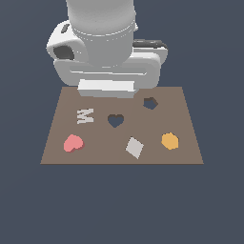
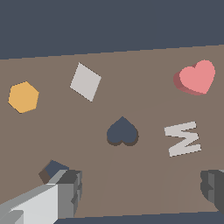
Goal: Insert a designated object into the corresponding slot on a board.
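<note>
The salmon-pink heart block (image 1: 73, 143) lies flat on the brown board (image 1: 102, 150) near its front corner at the exterior view's left; it also shows in the wrist view (image 2: 196, 77). The dark navy heart slot (image 1: 115, 120) is near the board's middle and is empty (image 2: 122, 132). My gripper (image 2: 142, 192) is open and empty, with its fingers (image 2: 70, 190) spread wide. It hangs above the board's back edge, well away from the heart. In the exterior view the arm's white hand (image 1: 107, 88) hides the fingers.
An orange hexagon (image 1: 170, 141) and a pale grey diamond (image 1: 135, 147) lie on the board toward its front, at the exterior view's right. A dark pentagon-like cutout (image 1: 150, 103) and a pale letter M (image 1: 85, 116) sit farther back. Dark floor surrounds the board.
</note>
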